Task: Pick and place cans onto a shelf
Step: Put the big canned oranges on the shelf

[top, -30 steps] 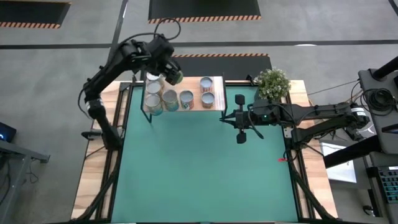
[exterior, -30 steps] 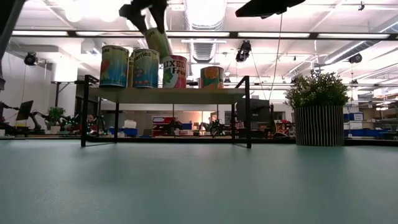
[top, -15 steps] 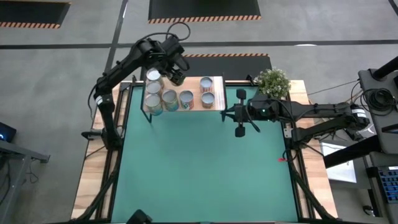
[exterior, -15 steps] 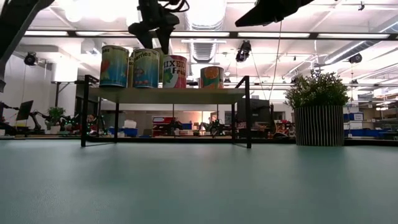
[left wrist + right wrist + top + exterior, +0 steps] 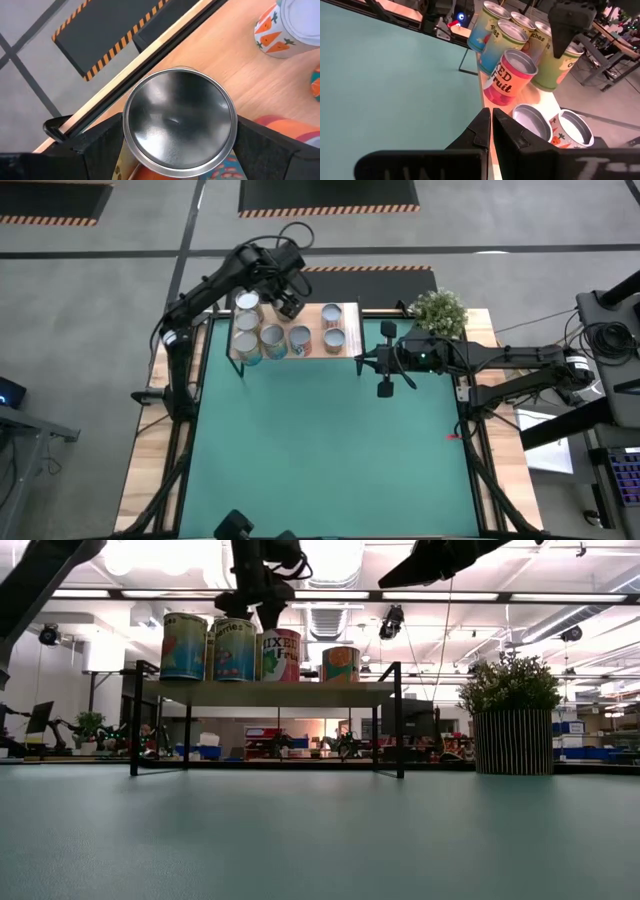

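- The left gripper (image 5: pixel 289 302) hangs over the back of the shelf (image 5: pixel 348 330), its fingers spread apart, one on each side of a silver-topped can (image 5: pixel 179 122), with no gap showing on either side in the left wrist view.
- That can stands upright on the wooden board, near its rear edge.
- From the low view, the same gripper (image 5: pixel 256 602) sits just above the row of tins.
- Around it stand the other cans: a white-topped one (image 5: pixel 247 302) at the back left, another just in front of it, three in a front row (image 5: pixel 272 336), and two (image 5: pixel 333 313) toward the right end.
- The red "Mixed Fruit" can (image 5: pixel 509 76) stands among the front ones.
- The right gripper (image 5: pixel 385 362) hovers over the green mat just right of the shelf, its fingers pressed together and holding nothing.
- A potted plant (image 5: pixel 438 311) stands at the table's back right corner.
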Robot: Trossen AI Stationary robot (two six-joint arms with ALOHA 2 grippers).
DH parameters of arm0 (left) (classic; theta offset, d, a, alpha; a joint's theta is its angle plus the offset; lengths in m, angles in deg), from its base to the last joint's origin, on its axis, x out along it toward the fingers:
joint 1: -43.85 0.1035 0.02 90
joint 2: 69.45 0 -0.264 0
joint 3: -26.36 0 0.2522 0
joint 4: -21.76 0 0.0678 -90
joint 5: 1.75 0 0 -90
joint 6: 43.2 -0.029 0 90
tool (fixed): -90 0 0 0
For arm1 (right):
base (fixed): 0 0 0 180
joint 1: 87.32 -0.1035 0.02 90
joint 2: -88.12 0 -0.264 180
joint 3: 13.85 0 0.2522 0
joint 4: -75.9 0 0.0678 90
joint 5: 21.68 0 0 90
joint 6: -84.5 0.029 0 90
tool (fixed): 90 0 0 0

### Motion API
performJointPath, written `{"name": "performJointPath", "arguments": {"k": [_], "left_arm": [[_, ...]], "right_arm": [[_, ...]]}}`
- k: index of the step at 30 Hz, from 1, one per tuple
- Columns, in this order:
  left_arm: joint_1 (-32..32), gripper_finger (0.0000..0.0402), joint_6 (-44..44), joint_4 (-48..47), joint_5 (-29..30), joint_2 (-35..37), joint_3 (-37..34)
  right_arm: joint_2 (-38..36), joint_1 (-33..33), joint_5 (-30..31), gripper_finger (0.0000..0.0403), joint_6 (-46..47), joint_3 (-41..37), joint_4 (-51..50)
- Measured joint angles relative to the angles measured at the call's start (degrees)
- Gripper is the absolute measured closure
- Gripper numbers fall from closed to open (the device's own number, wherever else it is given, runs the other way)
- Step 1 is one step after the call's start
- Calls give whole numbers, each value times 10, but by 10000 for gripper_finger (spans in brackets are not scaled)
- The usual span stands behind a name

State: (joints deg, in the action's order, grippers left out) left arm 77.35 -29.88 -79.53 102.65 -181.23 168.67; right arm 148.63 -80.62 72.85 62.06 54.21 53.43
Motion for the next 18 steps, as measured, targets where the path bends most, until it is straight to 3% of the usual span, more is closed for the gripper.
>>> {"name": "performJointPath", "arguments": {"k": [18], "left_arm": [[0, 67, 4, -15, -2, -7, 0]], "right_arm": [[0, 0, 0, 394, -1, 0, 0]]}}
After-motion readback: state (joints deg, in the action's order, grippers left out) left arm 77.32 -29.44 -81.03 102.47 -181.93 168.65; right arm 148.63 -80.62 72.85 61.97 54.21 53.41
